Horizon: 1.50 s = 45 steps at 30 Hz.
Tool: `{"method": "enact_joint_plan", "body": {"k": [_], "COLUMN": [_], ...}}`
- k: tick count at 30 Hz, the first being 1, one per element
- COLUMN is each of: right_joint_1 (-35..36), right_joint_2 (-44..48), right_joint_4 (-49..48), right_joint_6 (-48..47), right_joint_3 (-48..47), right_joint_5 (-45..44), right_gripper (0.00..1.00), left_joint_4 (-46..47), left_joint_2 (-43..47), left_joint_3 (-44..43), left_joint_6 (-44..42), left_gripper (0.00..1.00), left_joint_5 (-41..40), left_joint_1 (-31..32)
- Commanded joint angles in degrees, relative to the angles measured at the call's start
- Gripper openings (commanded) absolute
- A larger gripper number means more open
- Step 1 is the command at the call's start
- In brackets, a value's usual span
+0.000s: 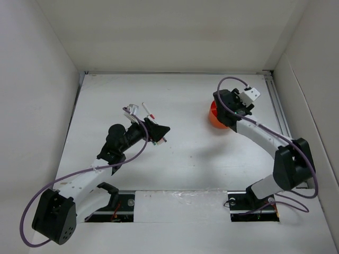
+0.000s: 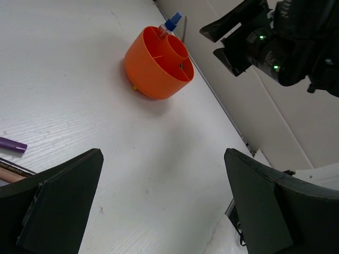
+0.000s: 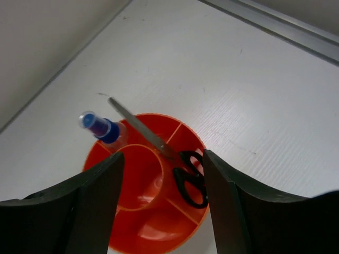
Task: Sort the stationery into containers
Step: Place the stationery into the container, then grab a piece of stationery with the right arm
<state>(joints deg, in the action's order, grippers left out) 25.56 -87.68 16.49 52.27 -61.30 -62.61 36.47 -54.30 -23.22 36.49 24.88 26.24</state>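
The orange tub (image 3: 153, 233) stands at the back right of the table (image 1: 214, 117). It holds the black-handled scissors (image 3: 189, 179), blade up, in one outer compartment and the clear blue-capped bottle (image 3: 99, 127) in another. My right gripper (image 3: 161, 206) is open and empty just above the tub, and partly hides it in the top view (image 1: 226, 117). My left gripper (image 1: 158, 130) is open and empty over the mid-left of the table. Pens (image 1: 132, 111) lie beneath it and the white red-tipped stick (image 1: 150, 113) just behind it. A purple pen (image 2: 11, 144) and another pen (image 2: 13, 172) show at the left wrist view's left edge.
White walls close in the table on the left, back and right. A metal rail (image 1: 278, 108) runs along the right side near the tub. The left wrist view shows the tub (image 2: 159, 66), the bottle (image 2: 173, 22) and the right arm (image 2: 275, 37) above it.
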Motion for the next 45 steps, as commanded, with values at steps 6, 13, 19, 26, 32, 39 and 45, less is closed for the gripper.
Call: {"method": "enact_joint_plan", "body": {"k": [6, 13, 19, 26, 32, 39, 45], "right_joint_1": [0.8, 8.6, 16.6, 19.3, 19.8, 20.3, 20.8], "right_joint_2": [10.1, 6.4, -7.7, -26.3, -41.5, -56.2, -62.0], "right_joint_4": [-2.9, -8.6, -8.1, -3.3, 4.4, 11.3, 13.1], "right_joint_6": [-5.6, -6.1, -9.0, -12.3, -14.1, -15.3, -14.7], "right_joint_3": [-2.2, -1.6, -10.8, -29.3, -50.2, -72.7, -80.6], "right_joint_5": [25.4, 41.8, 41.8, 44.6, 45.1, 47.7, 48.2], "right_gripper": [0.40, 0.00, 0.00, 0.00, 0.00, 0.36, 0.57], "left_joint_4": [-1.5, -7.6, -12.0, -14.6, -16.4, -17.0, -17.0], "left_joint_2": [6.6, 14.7, 21.5, 25.0, 30.7, 37.0, 35.6], "left_joint_3": [0.6, 1.7, 1.7, 2.3, 2.8, 4.1, 3.5], "left_joint_6": [0.2, 0.2, 0.2, 0.2, 0.8, 0.8, 0.8], "left_gripper": [1.00, 1.00, 1.00, 1.00, 1.00, 1.00, 1.00], "left_joint_5": [-6.2, -16.4, -23.5, -25.5, -26.0, -27.8, -27.8], "left_joint_1": [0.1, 0.1, 0.1, 0.1, 0.1, 0.1, 0.1]}}
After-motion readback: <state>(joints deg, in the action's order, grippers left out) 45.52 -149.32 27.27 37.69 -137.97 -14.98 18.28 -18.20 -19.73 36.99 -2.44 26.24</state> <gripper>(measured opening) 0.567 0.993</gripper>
